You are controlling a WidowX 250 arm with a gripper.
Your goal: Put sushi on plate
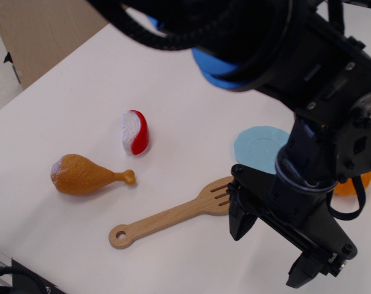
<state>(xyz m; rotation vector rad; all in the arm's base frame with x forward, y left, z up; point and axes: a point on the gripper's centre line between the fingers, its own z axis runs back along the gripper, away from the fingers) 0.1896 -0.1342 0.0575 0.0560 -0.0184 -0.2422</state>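
A: Where is the sushi (135,132) found?

B: On the white table (173,79), left of centre, just beyond the drumstick (87,175). Nothing is touching it.

A: And the plate (262,149)?

B: Well to the right, partly hidden by the arm.

A: The gripper (272,245)?

B: Held wide and empty beside the wooden spatula (173,215).

White tabletop (173,92), tan board (44,30) behind far-left corner, even light
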